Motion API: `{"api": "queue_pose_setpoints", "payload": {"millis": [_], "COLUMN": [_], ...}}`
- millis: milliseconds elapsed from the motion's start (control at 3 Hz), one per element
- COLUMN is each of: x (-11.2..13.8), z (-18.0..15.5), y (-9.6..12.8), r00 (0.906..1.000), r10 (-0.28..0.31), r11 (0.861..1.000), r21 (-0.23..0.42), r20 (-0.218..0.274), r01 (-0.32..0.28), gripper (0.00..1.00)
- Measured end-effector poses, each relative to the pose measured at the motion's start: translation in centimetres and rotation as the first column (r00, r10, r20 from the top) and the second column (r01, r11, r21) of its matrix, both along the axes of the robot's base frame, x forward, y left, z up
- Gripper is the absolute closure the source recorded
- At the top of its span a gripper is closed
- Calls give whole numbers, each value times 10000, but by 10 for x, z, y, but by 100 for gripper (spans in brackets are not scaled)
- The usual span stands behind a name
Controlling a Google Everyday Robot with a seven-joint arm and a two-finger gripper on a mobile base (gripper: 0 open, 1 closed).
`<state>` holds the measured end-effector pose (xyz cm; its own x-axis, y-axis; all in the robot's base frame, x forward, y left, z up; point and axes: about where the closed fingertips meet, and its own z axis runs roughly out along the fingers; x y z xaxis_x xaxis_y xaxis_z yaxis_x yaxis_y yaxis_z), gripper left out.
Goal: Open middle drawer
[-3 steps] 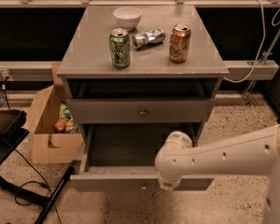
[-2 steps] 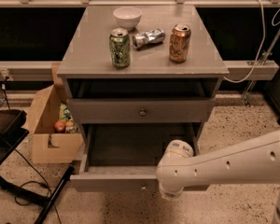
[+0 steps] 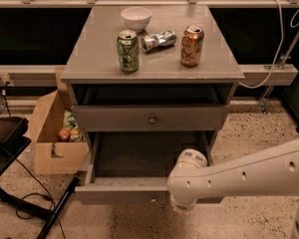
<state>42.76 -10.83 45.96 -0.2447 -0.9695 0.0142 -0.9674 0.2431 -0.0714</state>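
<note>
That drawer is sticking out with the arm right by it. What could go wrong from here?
The gripper is hidden beneath the arm's end, low at the open middle drawer's front; a clumsy retreat could knock the drawer askew or partly shut. A jolt to the cabinet might also topple the upright green can and orange can on its top.

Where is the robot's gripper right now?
In the camera view, the gripper is low and right of centre, at the front of the pulled-out middle drawer, just right of its brass knob.
</note>
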Motion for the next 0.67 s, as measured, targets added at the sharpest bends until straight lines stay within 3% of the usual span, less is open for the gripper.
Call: {"api": "queue_pose_setpoints", "payload": {"millis": [333,667], "x": [1,19], "z": [0,13], "y": [-1,-11], "r00": [10000,9989], "r10": [-40,-32], "r11": [10000,10000], "r21": [72,-72], "r20": [16,457], "r01": [40,35], "gripper": [15,0]}}
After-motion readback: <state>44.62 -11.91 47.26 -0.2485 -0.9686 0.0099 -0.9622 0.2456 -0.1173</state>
